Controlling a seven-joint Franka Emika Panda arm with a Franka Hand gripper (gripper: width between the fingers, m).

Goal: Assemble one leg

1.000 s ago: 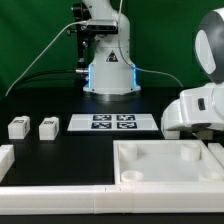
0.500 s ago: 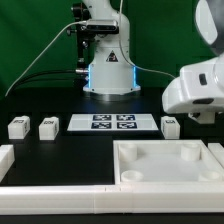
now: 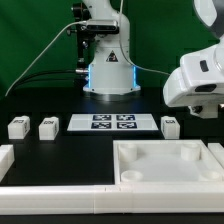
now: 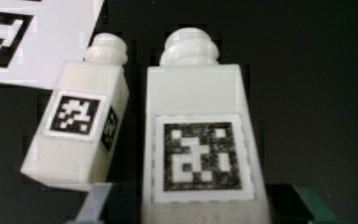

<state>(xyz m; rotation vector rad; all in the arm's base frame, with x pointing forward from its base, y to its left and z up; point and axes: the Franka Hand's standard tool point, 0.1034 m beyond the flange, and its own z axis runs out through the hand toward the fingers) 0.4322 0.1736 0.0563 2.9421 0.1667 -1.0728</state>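
In the wrist view a white leg [image 4: 199,130] with a square tag fills the middle, its rounded peg end pointing away from me. My gripper [image 4: 211,205] is shut on the leg, with a grey finger [image 4: 108,200] showing at one side. A second leg [image 4: 78,120] lies smaller beside it on the black table. In the exterior view my gripper [image 3: 205,108] hangs high at the exterior view's right, above a leg [image 3: 170,126] on the table. The held leg is hidden there by the hand.
The marker board [image 3: 112,123] lies mid-table, and its corner [image 4: 25,40] shows in the wrist view. Two more legs [image 3: 17,127] [image 3: 47,127] stand at the exterior view's left. The big white tray [image 3: 150,150] lies in front, and the robot base [image 3: 108,70] stands behind.
The arm has risen from the table at the exterior view's right, uncovering the leg lying beside the marker board. The jaws have kept the same width.
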